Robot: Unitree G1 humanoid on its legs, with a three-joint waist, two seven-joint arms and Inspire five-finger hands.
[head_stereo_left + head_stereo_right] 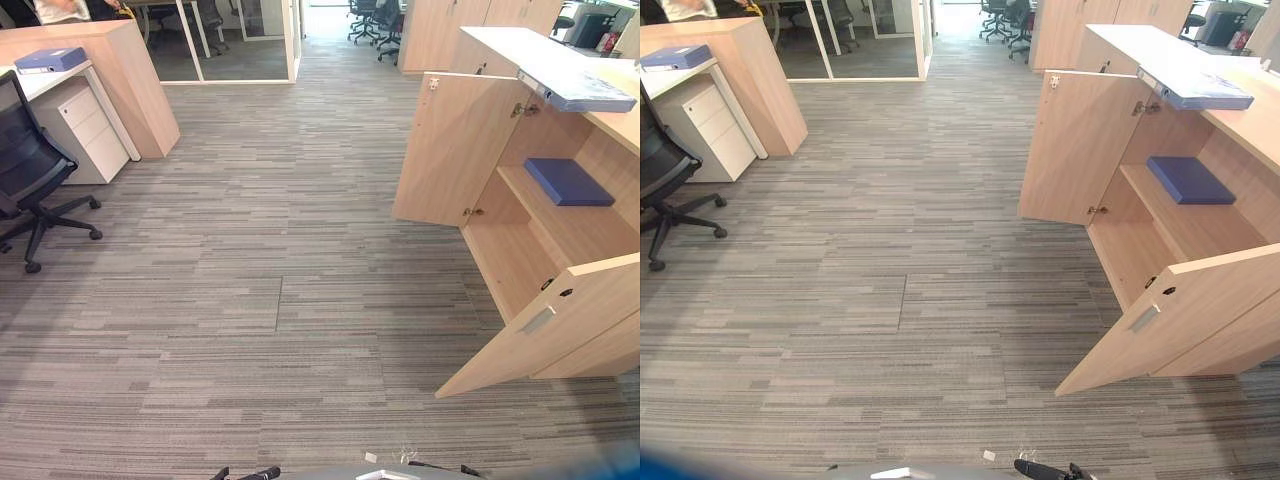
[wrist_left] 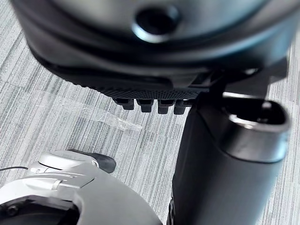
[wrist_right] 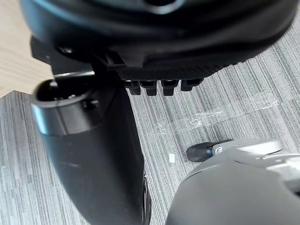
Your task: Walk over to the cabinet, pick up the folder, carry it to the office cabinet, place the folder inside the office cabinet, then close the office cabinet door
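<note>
**Blue-grey folder at 10 o'clock, both hands empty**

Blue-grey folder [image 1: 50, 60] lies flat on the white surface [image 1: 30, 86] at far 10 o'clock, beside a wooden counter. It looks like a thick, rigid, box-type file with a pale label on the spine.

Office chair [image 1: 28, 165] stands at 9 o'clock, a white drawer unit [image 1: 85, 130] under the surface. Open carpet floor [image 1: 280, 300] runs between.

Office cabinet [image 1: 505, 250] sits at 2 to 3 o'clock with the far door [image 1: 450, 150] and near door [image 1: 540, 325] both swung wide. A dark blue folder [image 1: 568, 181] lies flat on its shelf [image 1: 560, 228]. A second blue-grey file [image 1: 580, 95] rests on the cabinet top, overhanging the edge.

Left hand [image 2: 140, 70] and right hand [image 3: 154, 51] hang over the carpet, fingers relaxed, gripping nothing.

Judgement: this is the walking leg towards the folder at 10 o'clock. It is not certain, since one folder already lies on the shelf, so only the doors may remain.

To do the approach well:
- Pass the chair on its 3 o'clock side.
- Stop square to the surface edge with the folder within reach.
- Take the folder by its long sides with both hands, because a rigid file may slide under a one-sided grip.

Risk: the near door juts into the walkway on the way back.
</note>
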